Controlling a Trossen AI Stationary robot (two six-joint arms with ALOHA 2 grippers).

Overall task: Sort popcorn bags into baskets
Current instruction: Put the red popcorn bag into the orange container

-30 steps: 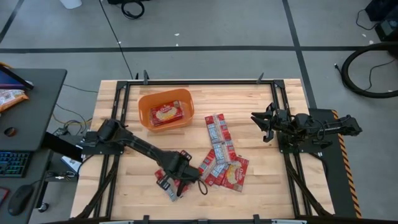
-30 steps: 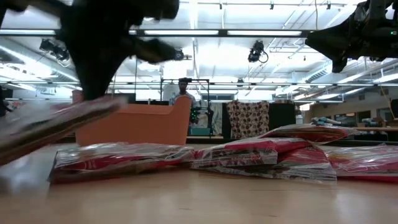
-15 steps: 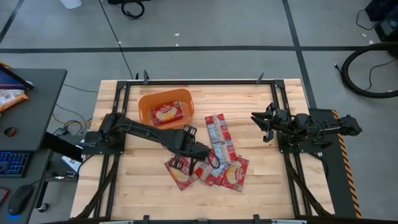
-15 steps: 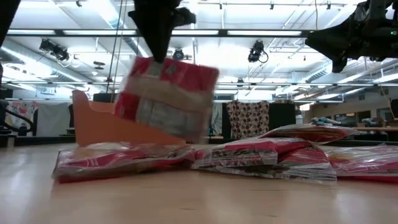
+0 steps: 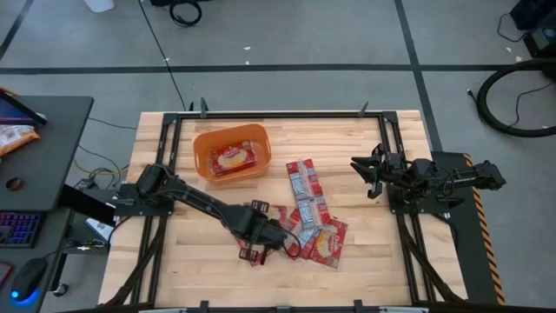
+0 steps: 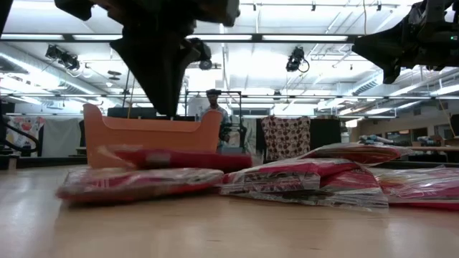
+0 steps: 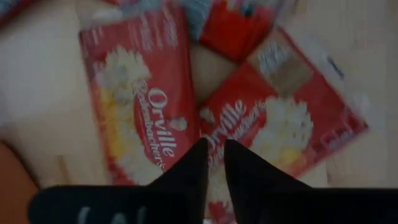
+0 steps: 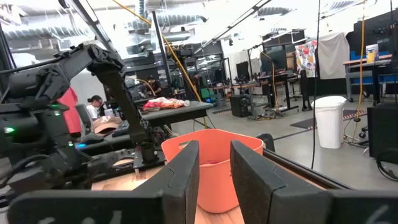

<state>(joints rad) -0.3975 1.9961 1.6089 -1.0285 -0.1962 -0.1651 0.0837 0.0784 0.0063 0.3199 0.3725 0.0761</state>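
1. We see bare wood on the table (image 5: 365,148) between the orange basket (image 5: 205,146) and the right gripper (image 5: 363,171), open to a pass.
2. The popcorn bags (image 5: 304,196) lie overlapped in a strip and heap at the table's middle and near side, blocking a low sweep there.
3. The left gripper (image 5: 259,236) sits low at the heap's left edge, its arm slanting across the left half of the table.
4. One bag (image 5: 234,158) already fills part of the basket's floor; room remains around it.
5. The near-left corner of the table lies bare.
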